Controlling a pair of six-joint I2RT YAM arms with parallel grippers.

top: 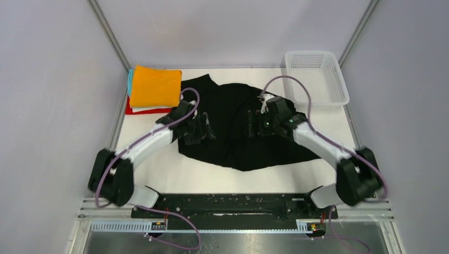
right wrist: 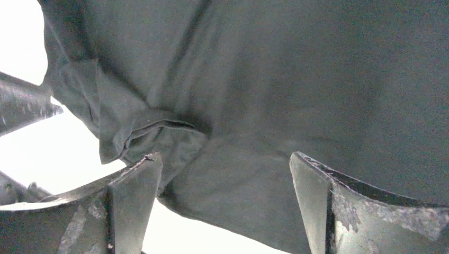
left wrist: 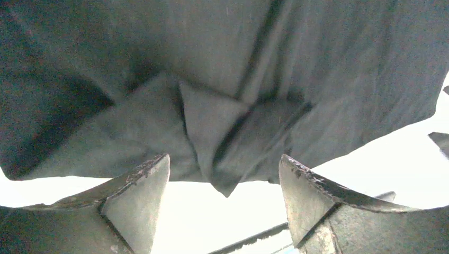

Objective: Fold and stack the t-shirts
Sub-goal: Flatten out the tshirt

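Two grippers stand open: my left gripper (left wrist: 225,172) and right gripper (right wrist: 225,164) hang over the black shirt (top: 235,145), crumpled on the table (top: 174,172) near the stack (top: 154,86). I should pinch one edge layer each, then pull it flat.

The table (top: 159,174) is white and flat. A big black t-shirt (top: 233,143) lies in the middle of it, spread out but bumpy and wrinkled. Its round bottom edge points to the near edge of the table.

In the far left corner sits a pile of folded shirts (top: 153,92). The orange shirt (top: 155,86) is on top. A white shirt (top: 151,109) and a red shirt (top: 132,110) peek out below it, and a teal shirt (top: 130,82) shows on the left side.

A white mesh basket (top: 316,100) stands in the far right corner, near the black t-shirt.
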